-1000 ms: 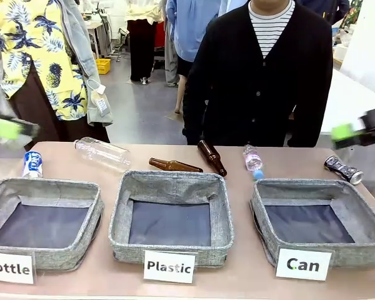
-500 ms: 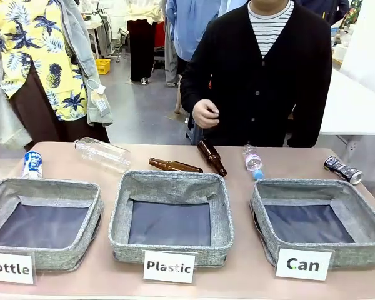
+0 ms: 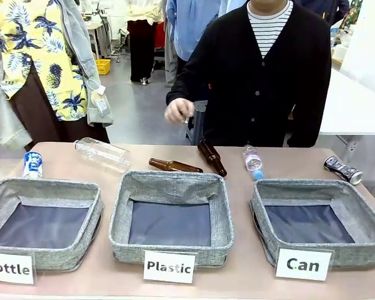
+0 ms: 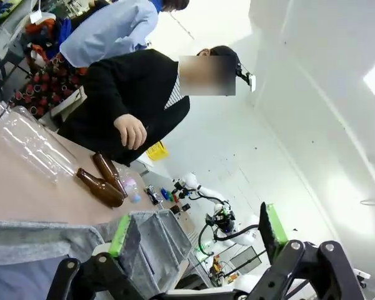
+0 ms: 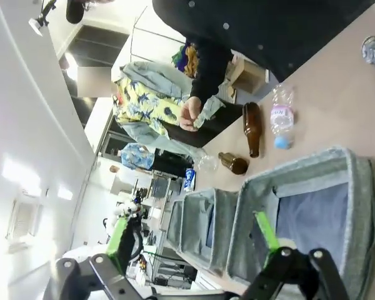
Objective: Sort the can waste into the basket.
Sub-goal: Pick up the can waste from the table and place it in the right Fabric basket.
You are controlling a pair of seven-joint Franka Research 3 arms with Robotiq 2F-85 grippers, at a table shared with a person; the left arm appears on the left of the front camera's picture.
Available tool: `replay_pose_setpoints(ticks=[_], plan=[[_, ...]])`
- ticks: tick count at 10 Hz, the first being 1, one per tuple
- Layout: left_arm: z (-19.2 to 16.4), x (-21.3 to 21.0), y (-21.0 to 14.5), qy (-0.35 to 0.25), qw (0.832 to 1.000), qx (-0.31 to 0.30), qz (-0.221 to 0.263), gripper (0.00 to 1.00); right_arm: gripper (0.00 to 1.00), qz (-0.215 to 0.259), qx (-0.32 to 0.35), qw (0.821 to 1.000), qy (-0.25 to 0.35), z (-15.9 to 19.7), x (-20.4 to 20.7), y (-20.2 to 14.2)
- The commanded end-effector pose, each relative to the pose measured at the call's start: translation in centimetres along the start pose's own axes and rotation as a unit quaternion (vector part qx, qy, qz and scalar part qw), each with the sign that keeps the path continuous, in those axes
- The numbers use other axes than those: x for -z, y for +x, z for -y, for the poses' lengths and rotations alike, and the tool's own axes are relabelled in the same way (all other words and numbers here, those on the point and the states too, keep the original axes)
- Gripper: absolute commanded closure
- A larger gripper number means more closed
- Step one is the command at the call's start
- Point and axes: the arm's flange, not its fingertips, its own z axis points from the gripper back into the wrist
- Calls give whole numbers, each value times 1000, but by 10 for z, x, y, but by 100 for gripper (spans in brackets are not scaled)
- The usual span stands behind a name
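The person's hand (image 3: 178, 110) has shifted left. My left gripper (image 4: 197, 231) and right gripper (image 5: 192, 232) hang spread, empty, probably clearing that reach.

The basket (image 3: 300, 187) at four o'clock is rough grey woven cloth on a smooth matt table (image 3: 250, 276). The crushed can (image 3: 342, 169) at two o'clock is shiny creased metal
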Motion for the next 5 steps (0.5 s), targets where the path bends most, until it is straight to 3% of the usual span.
replay_pose_setpoints(ticks=[1,5], plan=[[11,-6,-2,-4,1000,12,-15,0,0,-8,-23,1000,6,-15,2,1],[11,-6,-2,-4,1000,12,-15,0,0,-8,-23,1000,6,-15,2,1]])
